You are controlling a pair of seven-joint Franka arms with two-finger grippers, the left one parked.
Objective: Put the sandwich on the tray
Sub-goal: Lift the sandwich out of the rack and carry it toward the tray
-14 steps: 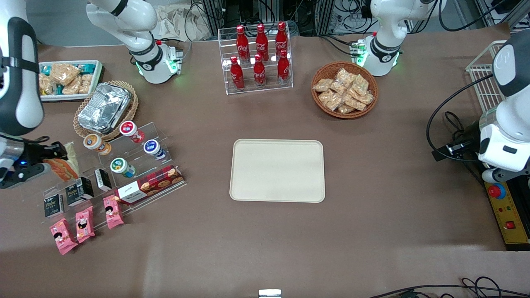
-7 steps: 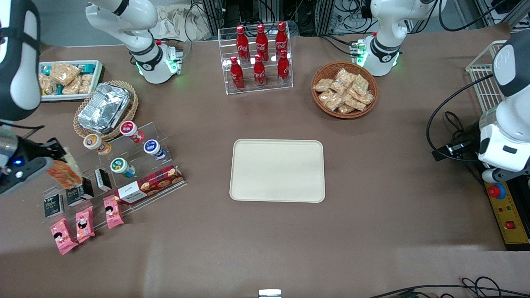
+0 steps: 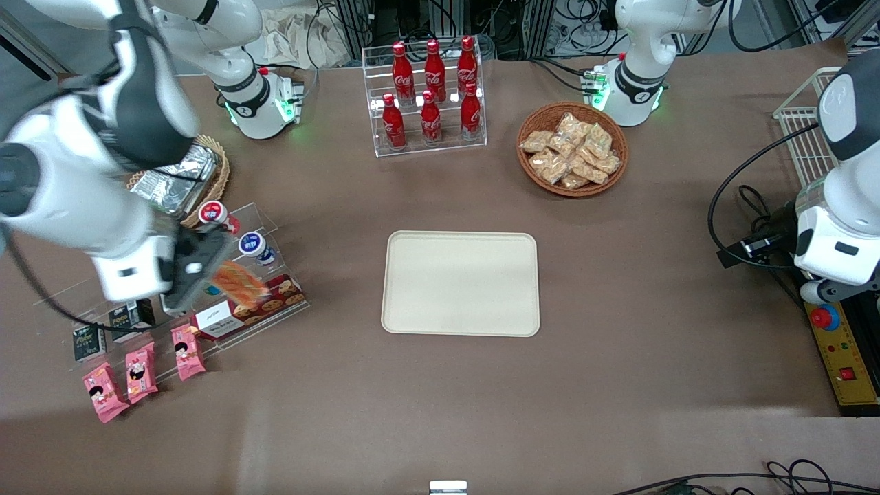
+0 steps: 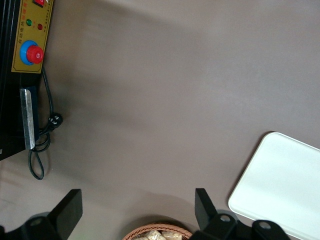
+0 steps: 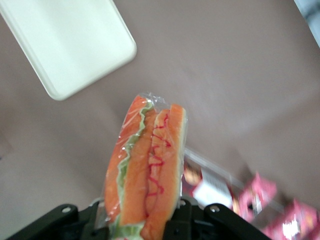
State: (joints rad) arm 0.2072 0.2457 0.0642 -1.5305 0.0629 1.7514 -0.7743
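Observation:
My right gripper (image 3: pixel 218 278) is shut on the clear-wrapped sandwich (image 3: pixel 237 284), a long bun with orange, pink and green layers. It holds the sandwich in the air above the red cookie box (image 3: pixel 251 306) on the clear stepped rack. In the right wrist view the sandwich (image 5: pixel 146 165) stands between the fingers (image 5: pixel 100 215). The cream tray (image 3: pixel 460 282) lies flat in the middle of the table, apart from the gripper, toward the parked arm's end. The tray also shows in the right wrist view (image 5: pixel 67 42) and the left wrist view (image 4: pixel 280 187).
The clear stepped rack (image 3: pixel 268 220) carries small cups, black boxes and pink snack packs (image 3: pixel 141 371). A wicker basket with a foil pack (image 3: pixel 199 175) stands by the arm. A rack of red bottles (image 3: pixel 430 96) and a basket of snack packets (image 3: pixel 572 150) stand farther from the camera than the tray.
My right arm has swung from the table's working-arm end toward the tray, carrying the sandwich over the stepped rack. It now covers the white bin of snacks.

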